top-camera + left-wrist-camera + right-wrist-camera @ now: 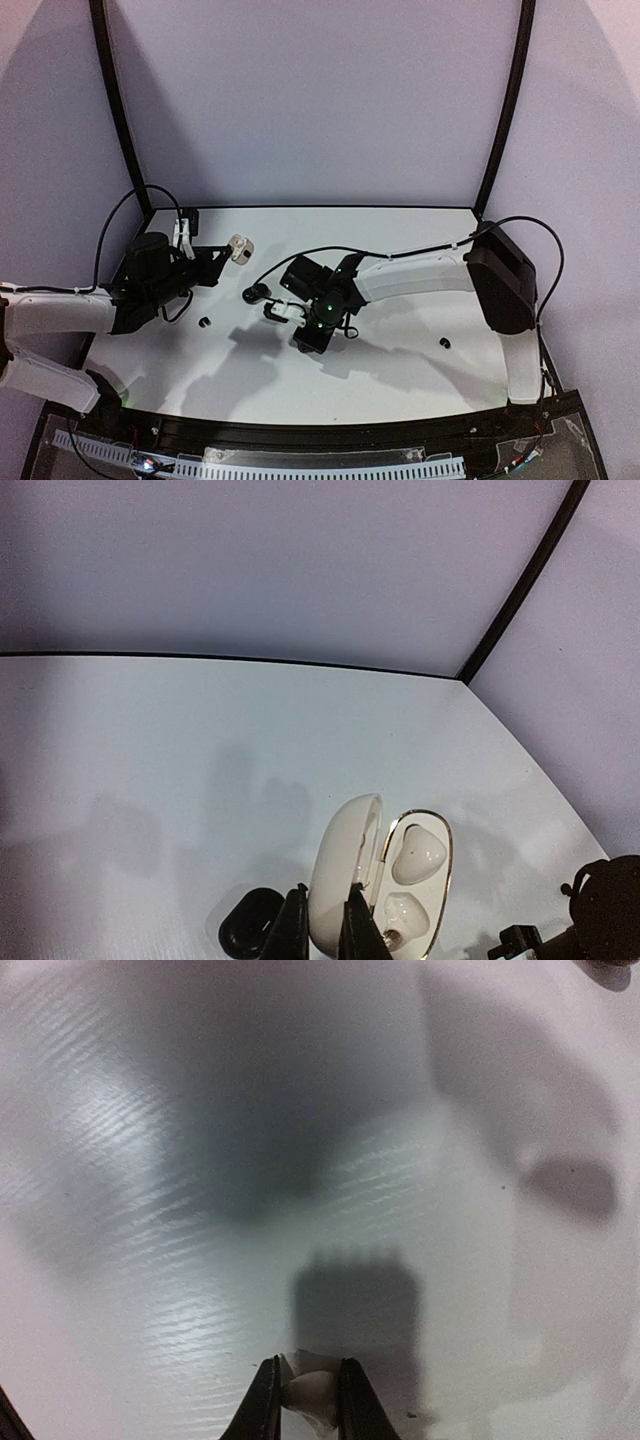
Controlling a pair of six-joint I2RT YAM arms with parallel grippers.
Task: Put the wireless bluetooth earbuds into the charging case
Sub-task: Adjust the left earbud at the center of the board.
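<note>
My left gripper (320, 925) is shut on the raised lid of the open white charging case (400, 880) and holds it at the back left of the table (238, 247). Its far slot looks empty, and something white sits in the near slot. My right gripper (305, 1392) is shut on a white earbud (310, 1390) just above the table, near mid-table in the top view (304, 342). Two black earbuds lie loose, one on the left (205, 321) and one on the right (445, 343).
A black charging case (257, 292) sits between the two grippers; it also shows in the left wrist view (248, 922), just left of my fingers. The right arm's wrist shows at the lower right of that view (600, 920). The white table (400, 380) ends in a black rim against purple walls.
</note>
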